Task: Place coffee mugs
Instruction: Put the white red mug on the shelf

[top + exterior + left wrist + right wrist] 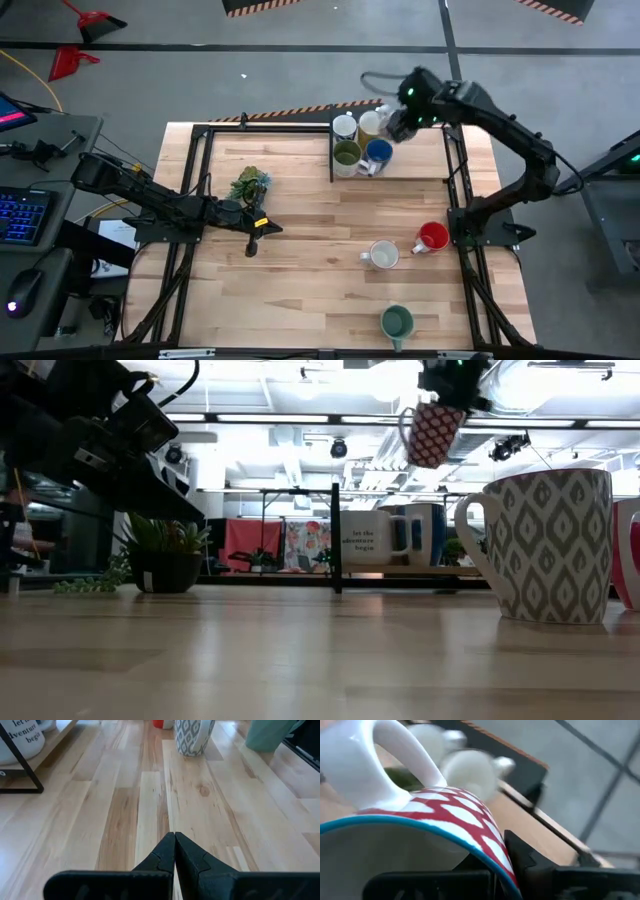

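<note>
While the right gripper [398,126] clamps a red-patterned mug [435,433] above the rack [390,165], the left gripper [174,851] rests closed.

free: bare table [300,290] centre and near-left | blocked: rack [332,150] at far side, four mugs [361,142] packed inside | blocked: plant [250,184] just beside left arm | blocked right: grey mug [383,255], red mug [432,238], teal mug [396,322], gaps between

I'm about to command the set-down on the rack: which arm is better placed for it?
Right. The right gripper is shut on the red-patterned mug, held in the air above the rack beside the mugs already there. The left gripper is shut, empty, low over bare table near the plant.
</note>
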You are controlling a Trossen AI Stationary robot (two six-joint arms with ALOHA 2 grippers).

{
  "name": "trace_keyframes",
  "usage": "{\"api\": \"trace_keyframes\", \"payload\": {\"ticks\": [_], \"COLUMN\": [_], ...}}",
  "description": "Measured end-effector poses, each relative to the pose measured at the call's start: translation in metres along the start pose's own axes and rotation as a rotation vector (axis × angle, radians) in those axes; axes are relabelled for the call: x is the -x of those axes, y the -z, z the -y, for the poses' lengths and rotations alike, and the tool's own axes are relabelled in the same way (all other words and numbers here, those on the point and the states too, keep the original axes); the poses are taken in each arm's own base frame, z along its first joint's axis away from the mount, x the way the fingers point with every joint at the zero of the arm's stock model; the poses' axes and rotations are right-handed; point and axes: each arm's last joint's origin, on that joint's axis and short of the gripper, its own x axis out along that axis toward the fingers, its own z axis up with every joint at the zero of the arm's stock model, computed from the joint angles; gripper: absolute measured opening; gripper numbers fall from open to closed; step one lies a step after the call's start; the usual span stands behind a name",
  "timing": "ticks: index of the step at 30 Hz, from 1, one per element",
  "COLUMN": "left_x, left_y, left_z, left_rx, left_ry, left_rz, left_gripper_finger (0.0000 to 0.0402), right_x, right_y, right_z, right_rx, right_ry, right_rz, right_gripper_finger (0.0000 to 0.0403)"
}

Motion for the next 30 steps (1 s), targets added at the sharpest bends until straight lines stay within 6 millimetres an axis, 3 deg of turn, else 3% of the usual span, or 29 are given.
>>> {"api": "trace_keyframes", "payload": {"ticks": [4, 8, 17, 30], "left_x": [0.000, 0.000, 0.000, 0.000], "left_y": [0.000, 0.000, 0.000, 0.000], "left_z": [0.000, 0.000, 0.000, 0.000], "left_rx": [0.000, 0.000, 0.010, 0.072], "left_ry": [0.000, 0.000, 0.000, 0.001], "left_rz": [0.000, -0.001, 0.000, 0.002], "left_gripper_finger": [0.0000, 0.0000, 0.0000, 0.0000], "right_x": [-0.015, -0.036, -0.088, -0.132], "right_y": [0.001, 0.007, 0.031, 0.056], "right_z": [0.033, 0.051, 0.064, 0.082], "right_rx": [-0.158, -0.262, -0.339, -0.402], "right_ry": [0.075, 0.094, 0.126, 0.151], "right_rz": [-0.058, -0.113, -0.173, -0.152], "right_gripper_finger": [0.0000, 0.0000, 0.0000, 0.0000]}}
